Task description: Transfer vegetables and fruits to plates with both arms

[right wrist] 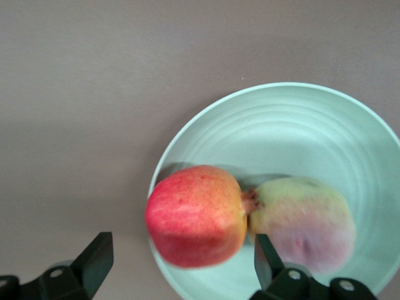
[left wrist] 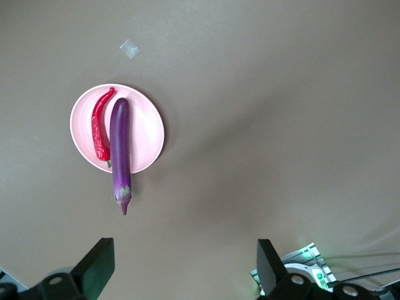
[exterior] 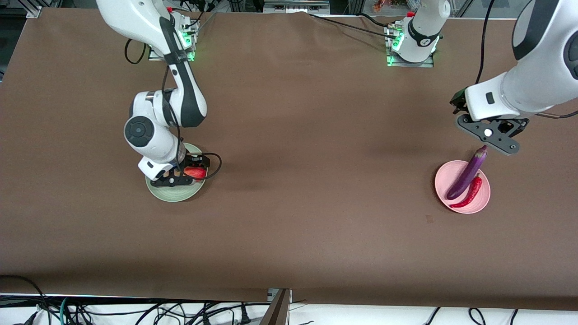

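The red pomegranate-like fruit and the peach lie touching on the pale green plate. My right gripper is open just above the red fruit, with a finger on either side and neither touching it. In the front view it covers the peach, and the red fruit shows beside it on the green plate. The purple eggplant and the red chili lie side by side on the pink plate. My left gripper is open and empty, high above the cloth beside the pink plate.
The eggplant's stem end overhangs the pink plate's rim toward the robot bases. A small pale mark lies on the brown cloth nearer the front camera than the pink plate. The left arm's base glows green.
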You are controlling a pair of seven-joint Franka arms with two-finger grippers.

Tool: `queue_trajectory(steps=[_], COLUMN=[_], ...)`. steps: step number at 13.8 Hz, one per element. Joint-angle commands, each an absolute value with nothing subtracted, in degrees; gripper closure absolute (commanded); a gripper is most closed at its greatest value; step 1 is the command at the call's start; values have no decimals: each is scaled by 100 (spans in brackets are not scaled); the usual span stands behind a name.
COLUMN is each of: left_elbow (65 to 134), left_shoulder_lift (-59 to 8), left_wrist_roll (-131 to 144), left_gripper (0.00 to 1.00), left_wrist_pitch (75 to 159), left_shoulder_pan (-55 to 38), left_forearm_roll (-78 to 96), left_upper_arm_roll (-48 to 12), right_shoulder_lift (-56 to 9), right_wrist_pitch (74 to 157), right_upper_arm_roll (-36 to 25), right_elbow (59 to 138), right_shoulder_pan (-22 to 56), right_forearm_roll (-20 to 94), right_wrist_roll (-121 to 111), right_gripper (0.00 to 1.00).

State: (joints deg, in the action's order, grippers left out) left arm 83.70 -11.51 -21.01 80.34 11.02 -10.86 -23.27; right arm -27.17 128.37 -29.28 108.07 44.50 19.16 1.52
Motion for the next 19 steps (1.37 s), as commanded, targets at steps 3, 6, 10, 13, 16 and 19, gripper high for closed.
queue_trajectory(steps=[3, 6, 10, 13, 16, 19], left_elbow=[9058, 9781, 9721, 9589, 9580, 9483], left_shoulder_lift=[-530, -18, 44, 26, 26, 0], left_wrist_roll=[-1525, -397, -387, -369, -343, -298], left_gripper=[0, 0, 0, 0, 0, 0], left_wrist_pitch=[9270, 9658, 9581, 9475, 9352, 9325], left_shoulder_pan=[554, -69, 26, 26, 26, 18], left_forearm_roll=[-591, -255, -202, -202, -88, -79], left_upper_arm_roll=[-1214, -362, -352, -378, -387, -396], right_shoulder_lift=[-2145, -1866, -425, -211, -211, -185], right_wrist_pitch=[11220, 9918, 8791, 8815, 8842, 8798], right_upper_arm_roll=[-3471, -3683, -3630, -3604, -2798, -1167], right_elbow=[9917, 9177, 9281, 9395, 9396, 9404], right_shoulder_pan=[4474, 4491, 4535, 4526, 3774, 2125], right_forearm_roll=[1960, 1637, 539, 405, 378, 290], right_wrist_roll=[17, 79, 281, 290, 290, 290], right_gripper=[0, 0, 0, 0, 0, 0])
